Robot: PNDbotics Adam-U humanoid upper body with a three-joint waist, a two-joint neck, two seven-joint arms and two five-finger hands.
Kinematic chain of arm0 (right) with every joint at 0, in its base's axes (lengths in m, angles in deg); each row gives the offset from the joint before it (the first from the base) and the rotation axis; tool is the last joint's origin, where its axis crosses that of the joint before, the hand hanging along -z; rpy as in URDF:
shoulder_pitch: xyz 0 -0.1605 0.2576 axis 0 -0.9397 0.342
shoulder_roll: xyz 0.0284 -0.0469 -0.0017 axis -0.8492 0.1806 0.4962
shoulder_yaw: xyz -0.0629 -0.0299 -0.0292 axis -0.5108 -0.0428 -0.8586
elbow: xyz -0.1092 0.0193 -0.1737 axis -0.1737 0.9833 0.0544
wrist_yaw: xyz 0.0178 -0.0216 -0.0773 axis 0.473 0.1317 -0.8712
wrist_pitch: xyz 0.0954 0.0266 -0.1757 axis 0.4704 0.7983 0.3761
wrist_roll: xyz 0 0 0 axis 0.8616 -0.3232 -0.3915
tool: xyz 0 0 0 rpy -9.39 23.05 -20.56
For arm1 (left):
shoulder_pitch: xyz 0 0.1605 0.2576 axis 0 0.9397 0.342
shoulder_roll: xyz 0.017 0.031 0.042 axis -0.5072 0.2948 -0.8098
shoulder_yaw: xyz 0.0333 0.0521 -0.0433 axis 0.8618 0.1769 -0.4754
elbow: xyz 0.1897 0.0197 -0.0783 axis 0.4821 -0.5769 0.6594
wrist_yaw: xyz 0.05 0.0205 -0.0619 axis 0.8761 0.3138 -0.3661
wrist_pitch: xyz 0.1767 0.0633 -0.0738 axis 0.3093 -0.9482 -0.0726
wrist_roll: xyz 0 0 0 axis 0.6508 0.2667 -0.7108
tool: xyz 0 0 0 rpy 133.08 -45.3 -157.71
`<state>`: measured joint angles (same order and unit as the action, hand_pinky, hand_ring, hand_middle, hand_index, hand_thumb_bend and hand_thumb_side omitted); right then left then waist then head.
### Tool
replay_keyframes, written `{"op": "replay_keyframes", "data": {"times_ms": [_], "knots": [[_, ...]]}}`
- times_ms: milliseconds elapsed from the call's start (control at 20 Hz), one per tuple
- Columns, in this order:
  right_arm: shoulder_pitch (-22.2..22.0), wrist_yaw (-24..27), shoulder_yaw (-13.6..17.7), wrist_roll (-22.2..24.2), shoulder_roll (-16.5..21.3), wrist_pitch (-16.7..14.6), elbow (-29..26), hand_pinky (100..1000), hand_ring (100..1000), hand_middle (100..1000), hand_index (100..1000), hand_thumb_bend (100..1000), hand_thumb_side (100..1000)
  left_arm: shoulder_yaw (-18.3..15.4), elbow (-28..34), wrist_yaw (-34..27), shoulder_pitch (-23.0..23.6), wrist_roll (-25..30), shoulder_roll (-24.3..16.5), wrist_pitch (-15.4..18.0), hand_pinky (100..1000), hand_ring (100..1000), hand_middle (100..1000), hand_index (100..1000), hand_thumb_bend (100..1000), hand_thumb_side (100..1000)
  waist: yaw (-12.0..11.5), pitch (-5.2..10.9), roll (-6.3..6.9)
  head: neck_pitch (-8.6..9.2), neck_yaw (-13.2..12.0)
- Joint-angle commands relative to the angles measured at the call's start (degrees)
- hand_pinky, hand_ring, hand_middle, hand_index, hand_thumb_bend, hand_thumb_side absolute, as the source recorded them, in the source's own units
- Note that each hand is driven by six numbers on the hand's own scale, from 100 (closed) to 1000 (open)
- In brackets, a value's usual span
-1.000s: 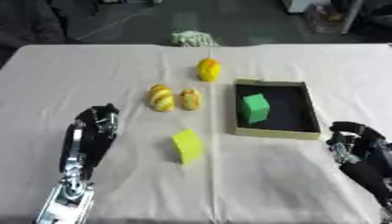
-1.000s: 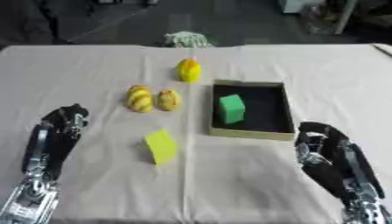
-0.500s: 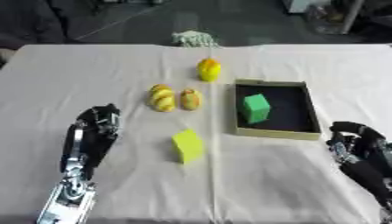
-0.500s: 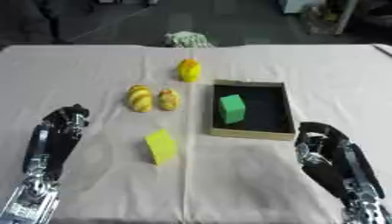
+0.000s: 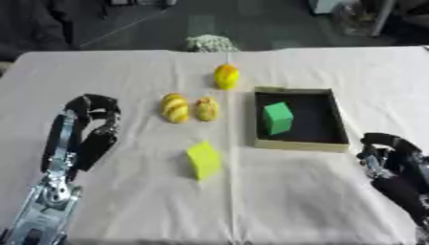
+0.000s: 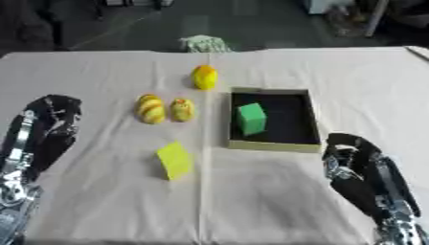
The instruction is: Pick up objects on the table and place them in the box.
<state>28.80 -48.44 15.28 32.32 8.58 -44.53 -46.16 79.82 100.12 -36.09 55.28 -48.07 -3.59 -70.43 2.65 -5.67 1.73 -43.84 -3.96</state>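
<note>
Left eye view: box (image 5: pixel 300 142) sits right of centre on the cloth-covered table (image 5: pixel 126 201), dark inside, with one green block (image 5: pixel 277 117) already standing in its left half, so one item counts as done. Four items are out on the cloth: a yellow block (image 5: pixel 204 160) nearest the robot, just left of the box's near corner; a striped yellow-orange piece (image 5: pixel 174 107) and a smaller one (image 5: pixel 206 108) side by side, just apart, left of the box; a yellow rounded piece (image 5: pixel 226 76) further back, beyond the box's far-left corner. Left hand (image 5: pixel 94 128) is up off the cloth at the left, fingers curled inward, holding nothing, well apart from every item. Looks on the move, rising, not parked. A pale bundle (image 5: pixel 209 43) lies at the far table edge, can't make out what it is. Right eye view: right hand (image 6: pixel 356 165) shows better here, low right, just past the box's near-right corner, fingers curled, empty too. My read: only the right hand is idling clear so the items stay unobstructed. The yellow block is the closest pick and lies between the hands, slightly nearer the left, and the box's right half is free for the drop.
</note>
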Motion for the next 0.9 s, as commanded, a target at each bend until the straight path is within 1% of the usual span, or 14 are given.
{"op": "replay_keyframes", "data": {"times_ms": [50, 150, 300, 400, 500, 600, 700, 900], "knots": [[0.3, -0.1, 0.3, -0.2, 1.1, 0.1, -0.6, 615, 619, 686, 746, 100, 272, 1.9, 3.9, 2.6, -1.6, 7.9, -10.0, 0.1, 753, 772, 685, 734, 100, 443, 0.3, 0.65, 0.19, -0.28, 0.2], [0.2, -0.2, 0.3, -0.2, 1.2, 0.1, -0.5, 615, 619, 686, 747, 100, 272, 3.6, 4.3, 3.3, -3.4, 14.1, -15.2, 1.0, 762, 778, 707, 759, 100, 427, 0.6, 0.76, 0.44, -0.28, 0.1], [0.1, -0.2, 0.1, -0.1, 1.4, 0.0, -0.5, 616, 619, 686, 747, 100, 271, 7.3, 4.4, 5.4, -8.0, 25.2, -22.8, 3.5, 773, 782, 735, 801, 100, 378, 1.2, 0.97, 0.78, -0.28, -0.1], [0.1, -0.3, 0.0, 0.0, 1.6, 0.0, -0.5, 616, 619, 686, 747, 100, 271, 9.9, 4.4, 7.8, -11.2, 32.0, -26.4, 5.8, 784, 789, 756, 827, 130, 327, 1.6, 1.10, 0.95, -0.28, -0.3], [0.1, -0.3, 0.0, 0.1, 1.7, 0.0, -0.4, 616, 619, 686, 747, 100, 271, 12.6, 4.4, 10.2, -14.4, 38.3, -28.8, 7.9, 790, 779, 766, 842, 149, 245, 2.0, 1.20, 1.11, -0.28, -0.5], [0.0, -0.3, -0.1, 0.1, 1.8, 0.0, -0.4, 616, 619, 686, 747, 100, 270, 15.0, 4.4, 12.3, -17.6, 43.4, -29.7, 9.6, 797, 778, 774, 849, 208, 234, 2.2, 1.31, 1.22, -0.28, -0.6], [0.0, -0.3, -0.2, 0.2, 1.9, 0.0, -0.4, 616, 620, 686, 747, 100, 271, 16.9, 4.3, 14.3, -20.3, 46.9, -29.3, 11.1, 805, 788, 784, 861, 237, 223, 2.4, 1.40, 1.27, -0.28, -0.7], [-0.1, -0.2, -0.3, 0.4, 1.8, 0.0, -0.3, 616, 620, 686, 747, 100, 268, 20.7, 1.4, 17.9, -24.8, 52.0, -25.7, 14.8, 824, 818, 807, 880, 254, 211, 2.7, 1.53, 1.16, -0.28, -0.5]]}}
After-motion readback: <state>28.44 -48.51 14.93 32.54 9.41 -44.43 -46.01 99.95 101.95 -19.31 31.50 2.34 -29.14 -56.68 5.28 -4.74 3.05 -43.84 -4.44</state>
